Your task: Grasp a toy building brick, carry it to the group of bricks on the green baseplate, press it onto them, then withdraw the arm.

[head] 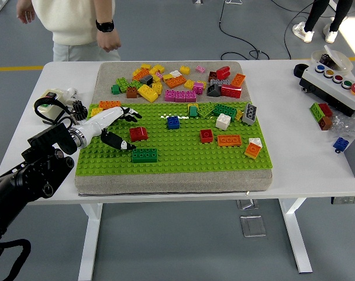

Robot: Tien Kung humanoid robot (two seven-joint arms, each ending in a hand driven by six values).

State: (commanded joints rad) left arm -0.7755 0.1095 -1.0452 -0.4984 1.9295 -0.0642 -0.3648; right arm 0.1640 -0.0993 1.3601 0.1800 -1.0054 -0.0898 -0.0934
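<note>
Grey floor [183,246] with a yellow line [13,68] and black cables [247,42] surrounded a white counter [306,152] on white legs. On the counter lay a grey padded mat [171,182], its near part covered by the green baseplate [177,153] and its far part bare. A person [75,23] in a cream top stood at the far left corner, hands hanging clear of the counter, a dark watch on one wrist. The left arm [25,175], black, entered from the lower left; its left hand [110,126], white with black tips, hovered over the baseplate's left edge with fingers [129,111] spread and thumb reaching toward a red brick [138,133], holding nothing. A dark green brick [144,155] sat just in front of that red brick. Farther right on the baseplate stood a blue brick [173,122], a second red brick [206,136], an orange brick [229,140] and a white brick [223,121]. Loose bricks [177,82] of many colours lay heaped on the bare mat. A button box [335,82] sat at the counter's right end, with a few bricks [323,114] beside it.
</note>
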